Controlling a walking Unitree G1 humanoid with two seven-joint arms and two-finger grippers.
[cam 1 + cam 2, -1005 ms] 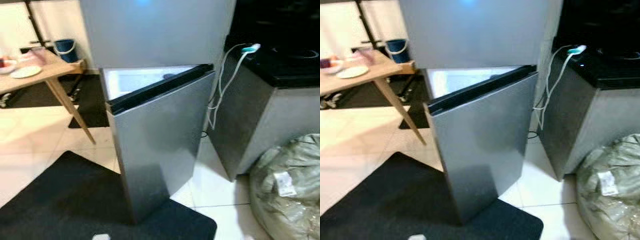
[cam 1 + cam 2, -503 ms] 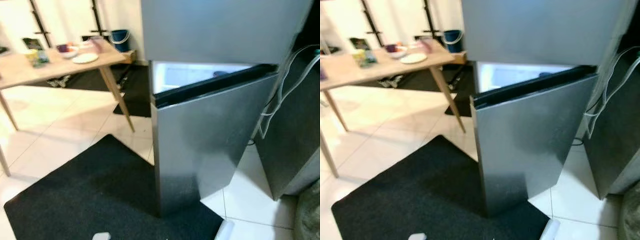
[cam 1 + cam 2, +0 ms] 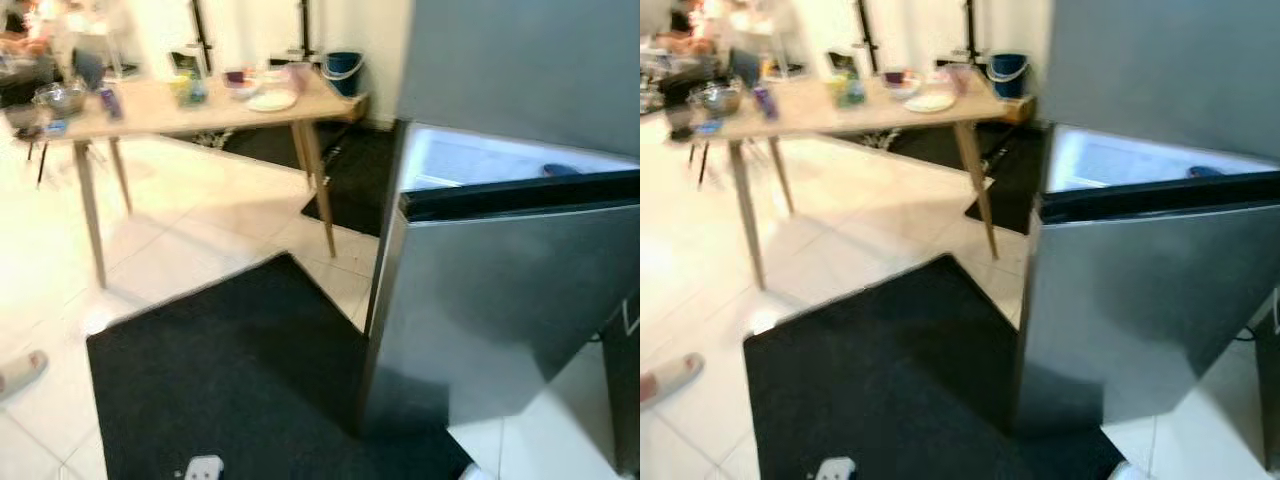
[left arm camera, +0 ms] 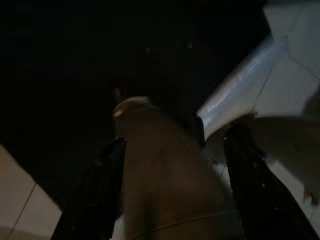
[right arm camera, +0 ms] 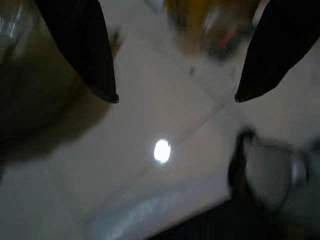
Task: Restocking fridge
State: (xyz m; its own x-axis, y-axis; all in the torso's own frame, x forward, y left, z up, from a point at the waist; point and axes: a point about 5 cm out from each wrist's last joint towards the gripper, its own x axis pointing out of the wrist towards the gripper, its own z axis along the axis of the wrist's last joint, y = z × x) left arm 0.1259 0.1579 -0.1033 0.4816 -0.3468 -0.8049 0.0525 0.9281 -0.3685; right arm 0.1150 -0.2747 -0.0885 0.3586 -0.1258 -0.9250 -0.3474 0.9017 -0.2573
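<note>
The silver fridge (image 3: pixel 500 300) stands at the right. Its lower door (image 3: pixel 1150 290) is ajar, and the lit white inside (image 3: pixel 480 160) shows above the door's black top edge. A wooden table (image 3: pixel 200 105) at the back left carries a white plate (image 3: pixel 271 101), bowls and small containers. In the left wrist view my left gripper (image 4: pixel 177 135) hangs open over the black mat, with a dim brown rounded shape between and beyond the fingers. My right gripper (image 5: pixel 176 97) hangs open over white tile.
A black mat (image 3: pixel 230 380) lies on the white tiled floor in front of the fridge. A blue bucket (image 3: pixel 343 68) and black stand legs are behind the table. A slipper (image 3: pixel 668 378) lies at the left edge. A person sits at the far left corner.
The whole view has swung to the left: the fridge has slid to the right edge and the table has come into fuller view. The sack has left the picture, and only a strip of the counter still shows at the right edge.
</note>
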